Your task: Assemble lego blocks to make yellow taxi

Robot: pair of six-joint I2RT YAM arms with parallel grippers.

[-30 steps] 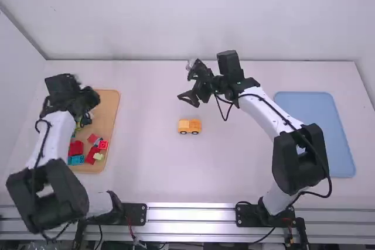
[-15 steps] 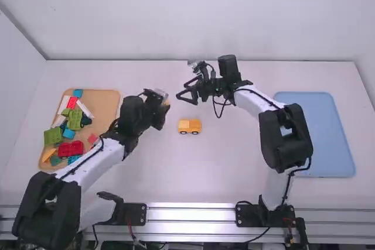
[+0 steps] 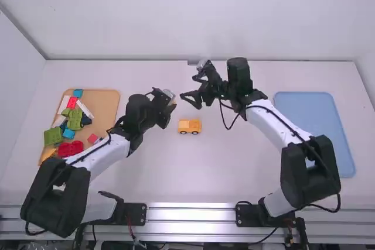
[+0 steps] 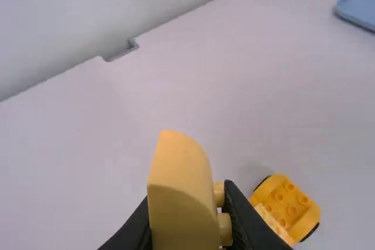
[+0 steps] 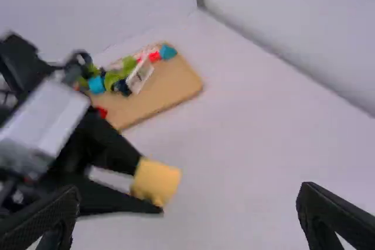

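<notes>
Seen in the high view, the car (image 3: 189,126) stands on the table (image 3: 234,156) between four and five o'clock from the left hand (image 3: 169,105), which grips the block (image 4: 183,197) between its fingers, and at six o'clock from the right hand (image 3: 187,88), spread wide and holding nothing. The car is orange-yellow, studded on top, with black wheels; the block is yellow and curved, with round studs.
</notes>
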